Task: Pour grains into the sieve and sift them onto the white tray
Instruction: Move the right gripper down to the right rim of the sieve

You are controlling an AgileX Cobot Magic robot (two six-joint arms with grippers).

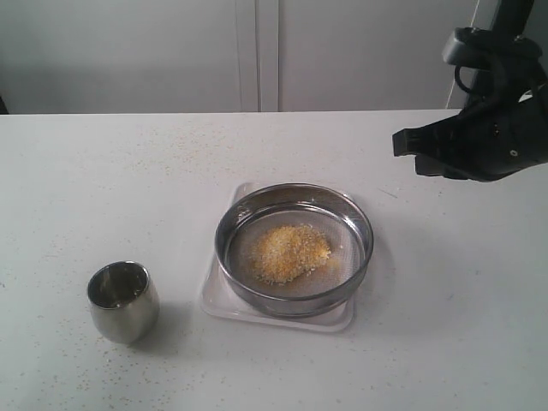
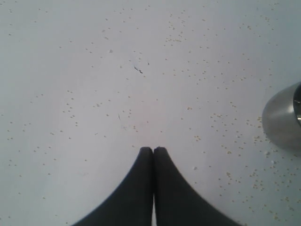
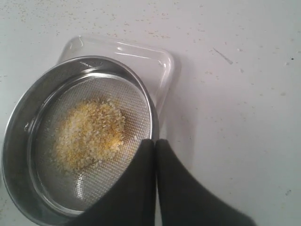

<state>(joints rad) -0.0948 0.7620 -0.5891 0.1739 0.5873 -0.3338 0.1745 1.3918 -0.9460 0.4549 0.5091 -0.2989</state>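
Grains (image 1: 289, 253) heaped in sieve (image 1: 295, 303), sieve on white tray (image 1: 214, 300), at 8 o'clock from my right fingers (image 1: 409, 142), the nearer pair; left fingers (image 2: 141, 188) by steel cup (image 2: 282, 117). Both pairs pressed together, holding nothing.

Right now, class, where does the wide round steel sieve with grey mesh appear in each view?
Exterior view: the sieve sits centre, on the flat white rectangular tray.
Left wrist view: not in it.
Right wrist view: large, partly behind the shut right claw.
Shared landmark: that tray.
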